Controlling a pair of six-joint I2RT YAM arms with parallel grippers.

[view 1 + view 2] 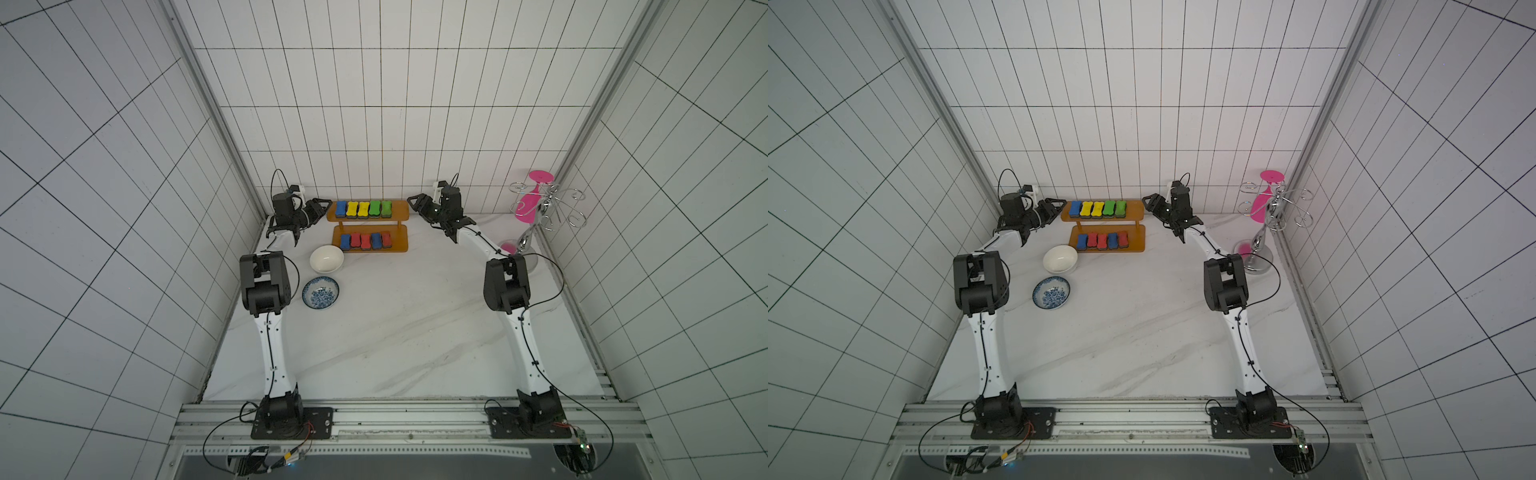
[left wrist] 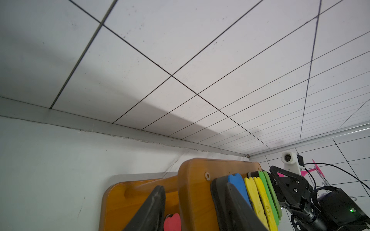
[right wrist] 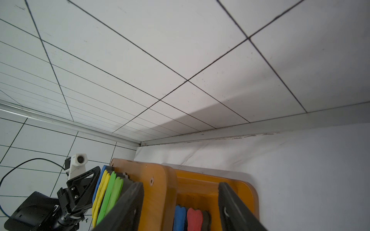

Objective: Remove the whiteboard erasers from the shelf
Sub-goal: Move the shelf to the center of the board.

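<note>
1. In both top views I look down on a white marble table (image 1: 415, 324) boxed in by tiled walls (image 1: 374, 104). The shelf (image 1: 399, 212) (image 1: 1136, 212) stands at the far edge, against the back wall.
2. All ten erasers (image 1: 363, 210) sit on the shelf. The upper board carries blue, two yellow and two green. The lower board carries blue, two red, blue and red.
3. The left gripper (image 1: 324, 205) is just beside the shelf's left end and the right gripper (image 1: 414, 201) just beside its right end. Both are at upper-board height, and from up here I cannot read the gap between their fingers.
4. A white bowl (image 1: 326, 258) lies near the shelf's front left corner, with a patterned bowl (image 1: 320, 292) farther forward. Well off the shelf's right end, a wire rack (image 1: 552, 208) holds a pink glass (image 1: 528, 204) upside down.
5. Left wrist view: wall and table fill most of the picture. The left gripper (image 2: 194, 190) is parted, straddling the end of the upper board, with one finger over the blue eraser. I cannot tell whether it touches. The lower row is cut off except for one red tip.
6. Right wrist view: the right gripper (image 3: 180, 186) is also parted and straddles the other end of the upper board, with one finger over the green erasers. Only a blue and a red eraser show below.
</note>
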